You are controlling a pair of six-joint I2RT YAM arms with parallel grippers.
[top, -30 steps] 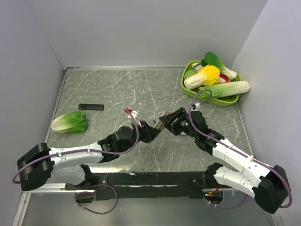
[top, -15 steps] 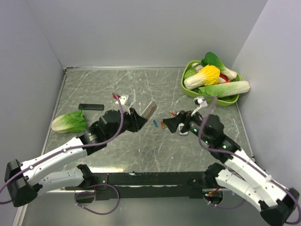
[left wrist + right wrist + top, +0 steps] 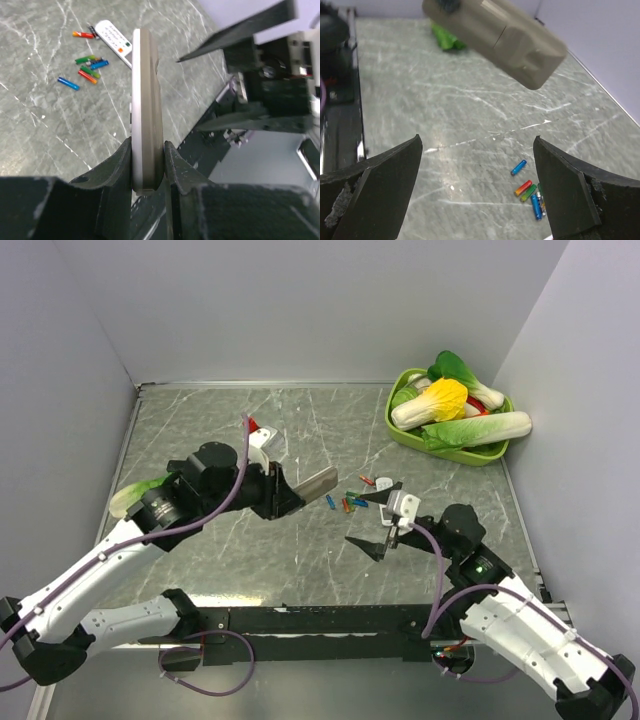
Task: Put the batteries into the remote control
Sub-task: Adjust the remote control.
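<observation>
Batteries [image 3: 346, 503] are lying scattered mid-table [image 3: 220, 430], light, slick and apt to roll, so we are judging a pinch across one's middle best for our wide-open right gripper [image 3: 372, 522] while our left gripper [image 3: 285, 495] is clamping the remote control [image 3: 318, 482] aloft.

hanging clear of the grey marbled tabletop [image 3: 200, 420], turned on edge and pinched at one end: slim, long grey-beige plastic remote control [image 3: 318, 483]. lying loose near its free end, clustered close together: tiny slim cylindrical batteries [image 3: 348, 503] in blue, green, red and orange wraps.
</observation>
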